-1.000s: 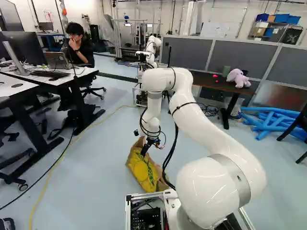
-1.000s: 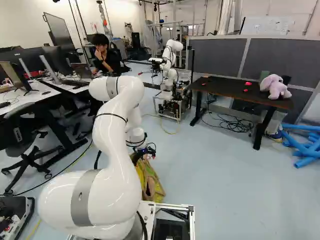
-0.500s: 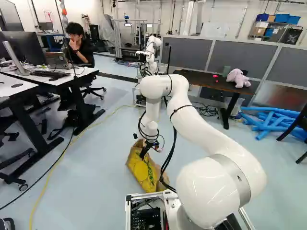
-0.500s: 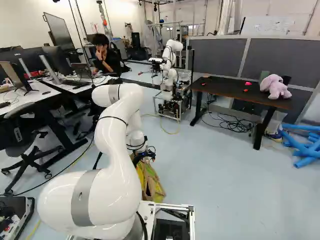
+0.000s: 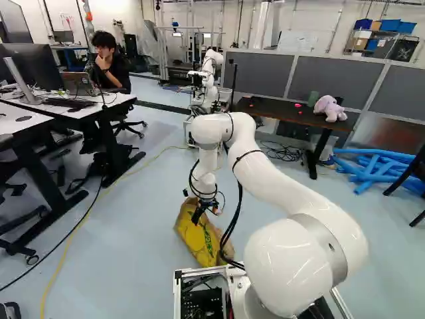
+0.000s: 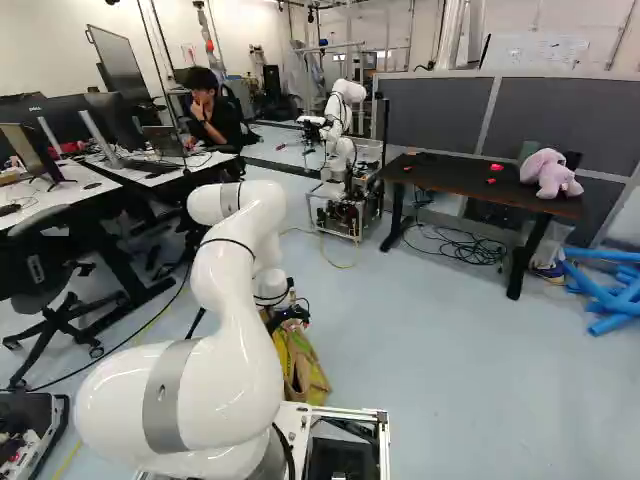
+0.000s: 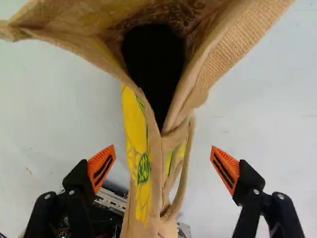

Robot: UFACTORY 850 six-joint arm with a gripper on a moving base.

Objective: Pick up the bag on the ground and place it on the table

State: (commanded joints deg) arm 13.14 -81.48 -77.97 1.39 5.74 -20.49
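In the left base view the gripper (image 5: pixel 197 214) is low over the yellow and tan bag (image 5: pixel 198 240), which lies on the floor just ahead of the base. In the wrist view my gripper (image 7: pixel 163 151) stands wide open, one orange-padded finger on either side of the bag's narrow folded part (image 7: pixel 141 148), with space between each pad and the fabric. Ahead of the fingers the bag's mouth gapes, dark inside. The right base view shows part of the bag (image 6: pixel 303 375) beyond the arm. The dark brown table (image 6: pixel 450 183) stands farther off, at the right of that view.
A pink plush toy (image 6: pixel 551 173) and small red things lie on the table. Blue foam tubes (image 6: pixel 605 295) are on the floor by its right end. Another robot (image 6: pixel 342 125) stands left of the table. White desks (image 5: pixel 66 106) and chairs are at the left.
The arm has come lower, and its gripper has shifted slightly over the bag toward the base. The bag and the base look unmoved.
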